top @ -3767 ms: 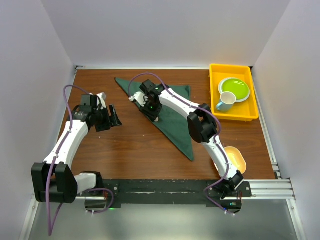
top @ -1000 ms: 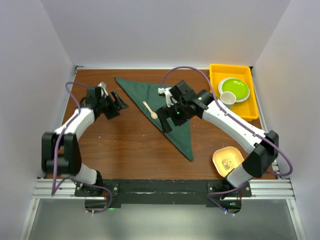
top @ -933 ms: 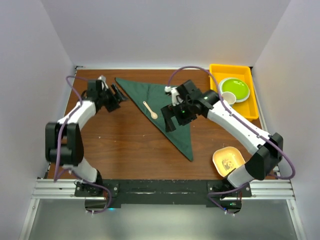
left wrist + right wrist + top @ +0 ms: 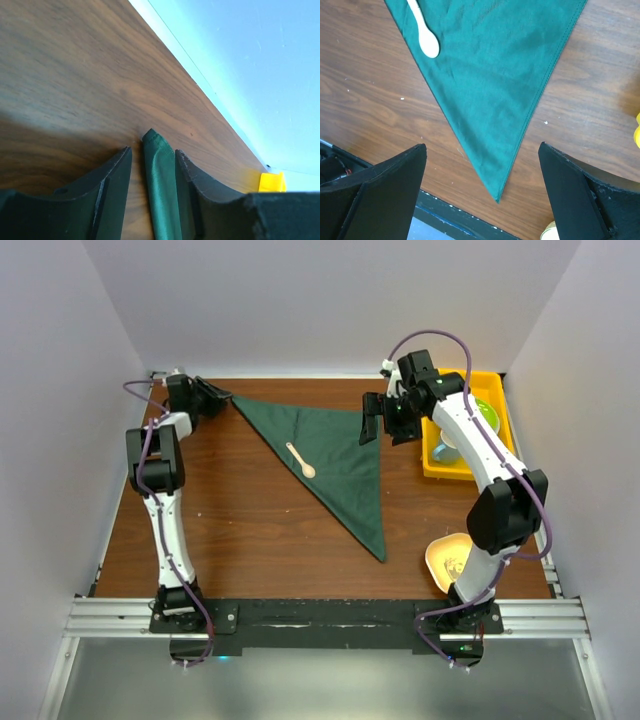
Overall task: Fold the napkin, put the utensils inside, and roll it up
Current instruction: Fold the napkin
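Note:
The dark green napkin [image 4: 335,465] lies flat on the wooden table, folded into a triangle. A pale wooden spoon [image 4: 300,459] rests on it left of centre. My left gripper [image 4: 222,400] is at the napkin's far left corner. In the left wrist view, the corner tip [image 4: 159,185] sits between the partly closed fingers of the left gripper [image 4: 153,151], with a gap on the left side. My right gripper [image 4: 378,422] hangs wide open above the napkin's right corner. The right wrist view looks down between the right gripper [image 4: 482,145] fingers onto the napkin [image 4: 490,75] and spoon [image 4: 424,35].
A yellow tray [image 4: 428,440] stands at the back right with a green plate [image 4: 484,410] and a light blue cup [image 4: 446,451], partly behind the right arm. A small yellow bowl [image 4: 455,558] sits near the front right. White walls enclose the table.
My left gripper has moved back to the napkin's far left corner and narrowed around it. The right gripper has lifted off the middle of the napkin and swung right towards the tray.

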{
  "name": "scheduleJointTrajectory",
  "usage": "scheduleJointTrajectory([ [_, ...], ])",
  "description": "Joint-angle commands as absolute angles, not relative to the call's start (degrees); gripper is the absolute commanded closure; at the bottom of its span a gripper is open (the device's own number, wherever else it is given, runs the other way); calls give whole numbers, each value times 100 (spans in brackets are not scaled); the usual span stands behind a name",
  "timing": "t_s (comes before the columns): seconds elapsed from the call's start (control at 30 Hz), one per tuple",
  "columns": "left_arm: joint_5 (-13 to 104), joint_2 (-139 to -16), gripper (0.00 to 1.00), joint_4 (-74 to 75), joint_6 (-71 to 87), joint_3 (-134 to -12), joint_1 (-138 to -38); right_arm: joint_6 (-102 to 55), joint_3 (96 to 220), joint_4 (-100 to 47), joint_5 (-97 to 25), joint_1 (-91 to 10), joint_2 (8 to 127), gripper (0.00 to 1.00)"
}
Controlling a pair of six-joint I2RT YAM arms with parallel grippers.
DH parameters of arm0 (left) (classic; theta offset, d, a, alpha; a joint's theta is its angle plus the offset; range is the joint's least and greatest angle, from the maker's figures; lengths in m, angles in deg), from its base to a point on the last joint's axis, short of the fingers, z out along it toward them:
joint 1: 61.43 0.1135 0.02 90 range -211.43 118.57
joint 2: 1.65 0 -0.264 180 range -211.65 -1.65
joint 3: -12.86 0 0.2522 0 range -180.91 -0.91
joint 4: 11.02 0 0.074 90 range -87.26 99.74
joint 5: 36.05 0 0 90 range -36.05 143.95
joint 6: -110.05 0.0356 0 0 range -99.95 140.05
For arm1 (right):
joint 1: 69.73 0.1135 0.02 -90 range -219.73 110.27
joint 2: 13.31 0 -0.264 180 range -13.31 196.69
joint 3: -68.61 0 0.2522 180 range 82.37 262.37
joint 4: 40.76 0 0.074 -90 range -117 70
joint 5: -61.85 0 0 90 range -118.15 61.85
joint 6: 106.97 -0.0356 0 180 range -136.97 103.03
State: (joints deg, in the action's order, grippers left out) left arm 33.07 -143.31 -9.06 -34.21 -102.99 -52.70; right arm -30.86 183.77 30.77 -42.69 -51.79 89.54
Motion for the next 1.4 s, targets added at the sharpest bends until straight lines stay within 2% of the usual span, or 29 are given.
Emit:
scheduleJointTrajectory([
  [0.0, 3620, -14649, 56, -773, -2970, -10593, -5378, -3059, 18775, 3364, -4362, -5189, 8969, 2],
  [0.23, 3541, -14860, 59, -764, -3013, -10927, -5475, -2936, 18547, 3487, -4370, -5197, 8768, 2],
  [0.27, 3549, -14834, 67, -746, -3013, -10945, -5483, -2919, 18416, 3487, -4388, -5206, 8707, 2],
  [0.33, 3637, -14738, 74, -755, -2996, -10954, -5475, -2884, 18248, 3478, -4379, -5215, 8487, 2],
  [0.37, 3663, -14624, 84, -807, -2978, -10945, -5475, -2857, 18065, 3470, -4371, -5206, 8390, 2],
  [0.47, 3655, -14326, 100, -842, -2952, -11006, -5527, -2787, 17635, 3417, -4388, -5206, 7995, 2],
  [0.77, 3690, -12840, 100, -605, -2829, -10287, -6440, -2848, 16360, 2952, -4888, -5215, 6694, 2],
  [1.03, 3725, -11224, 100, -878, -3031, -8090, -7390, -2945, 15945, 2792, -5152, -5206, 6026, 2],
  [1.37, 3805, -10562, 100, -798, -3048, -6709, -8436, -3051, 15584, 2766, -5408, -5057, 5551, 2],
])
